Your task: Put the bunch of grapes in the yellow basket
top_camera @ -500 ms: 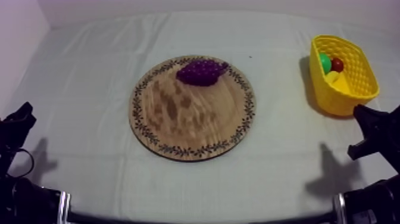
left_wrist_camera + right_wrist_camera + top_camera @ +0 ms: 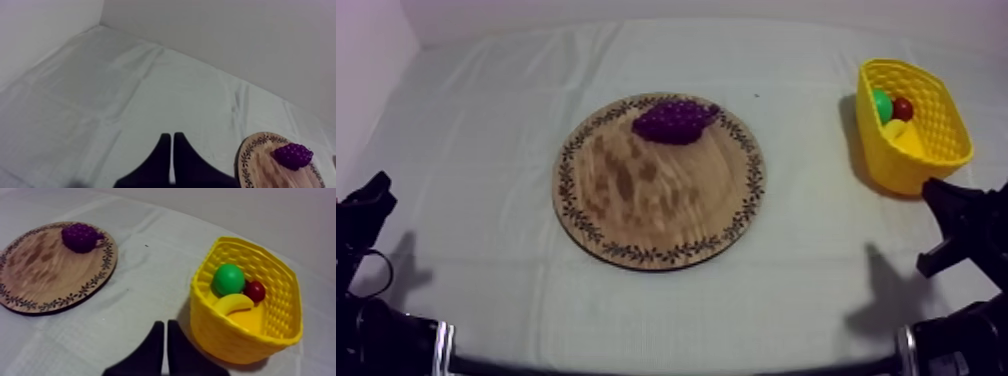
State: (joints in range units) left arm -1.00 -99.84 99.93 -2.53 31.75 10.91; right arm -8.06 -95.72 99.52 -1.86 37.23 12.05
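The purple bunch of grapes (image 2: 674, 120) lies on the far edge of the round wooden board (image 2: 656, 200) in the middle of the table. At the right stands the yellow basket (image 2: 921, 165). My left gripper (image 2: 376, 185) sits low at the left, far from the board, its fingers lying together as a wedge (image 2: 171, 137). From there the grapes (image 2: 293, 155) show on the board (image 2: 256, 162) off to the side. My right gripper (image 2: 934, 190) hovers just in front of the basket (image 2: 225, 333), shut on nothing (image 2: 163, 324). The grapes (image 2: 80, 237) are well away from it.
Inside the basket lie a green fruit (image 2: 229, 279), a small red fruit (image 2: 255, 290) and a banana (image 2: 232, 303). Open cloth (image 2: 816, 240) separates the board from the basket. A pale wall rises behind the table.
My right gripper has shifted slightly to the left in front of the basket. The left arm, the grapes and the board have not moved.
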